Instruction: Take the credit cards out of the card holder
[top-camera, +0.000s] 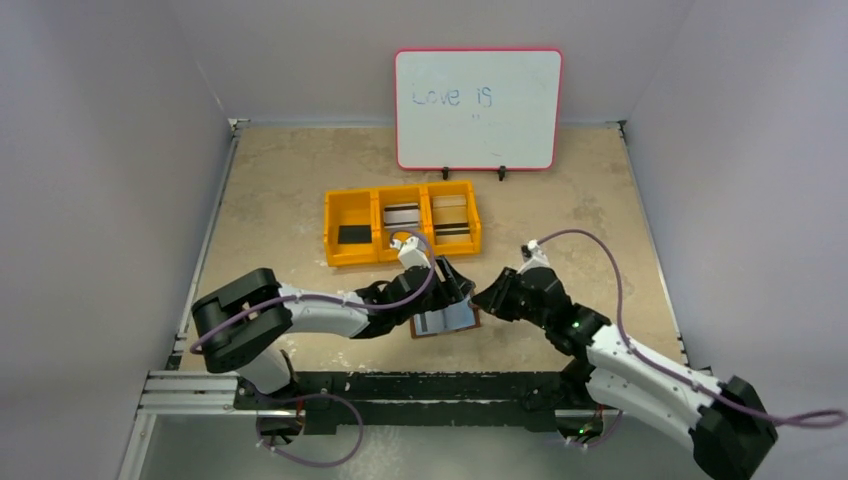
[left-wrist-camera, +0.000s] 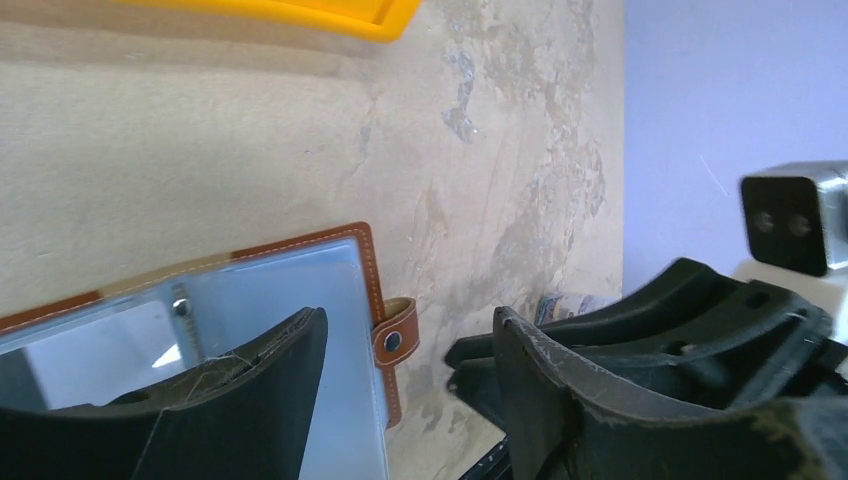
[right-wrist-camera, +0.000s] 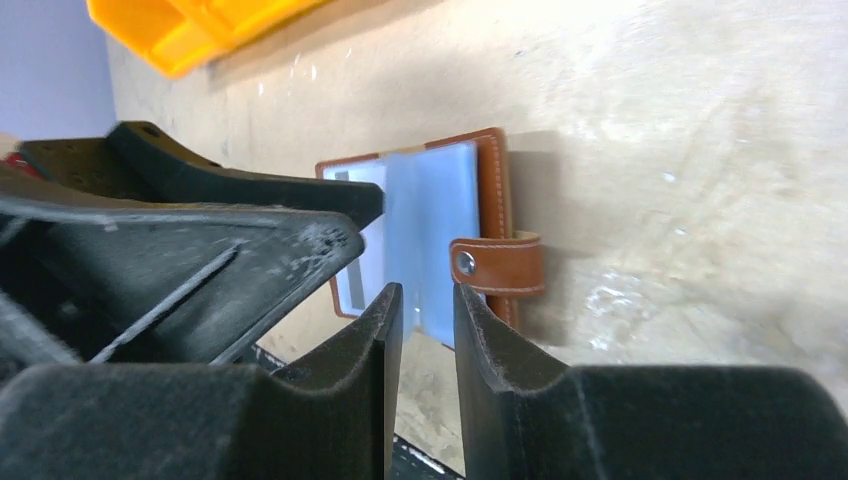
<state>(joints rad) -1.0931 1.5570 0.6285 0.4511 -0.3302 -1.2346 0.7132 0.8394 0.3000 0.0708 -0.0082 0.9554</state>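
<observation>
The brown card holder (top-camera: 447, 320) lies open on the table near the front, its clear sleeves facing up. A card with a dark stripe shows inside a sleeve (top-camera: 432, 323). My left gripper (top-camera: 453, 288) is open over the holder's right part. In the left wrist view (left-wrist-camera: 408, 318) one finger rests over the sleeve (left-wrist-camera: 300, 300) and the other stands beyond the snap tab (left-wrist-camera: 395, 340). My right gripper (top-camera: 484, 300) is just right of the holder, its jaws a narrow gap apart and empty (right-wrist-camera: 428, 300), pointing at the sleeve edge (right-wrist-camera: 430, 200) beside the tab (right-wrist-camera: 500, 265).
A yellow three-compartment bin (top-camera: 330, 230) stands behind the holder with a black card (top-camera: 352, 235), a grey-white striped card (top-camera: 400, 215) and a beige card (top-camera: 451, 215). A whiteboard (top-camera: 478, 108) stands at the back. The two grippers are close together.
</observation>
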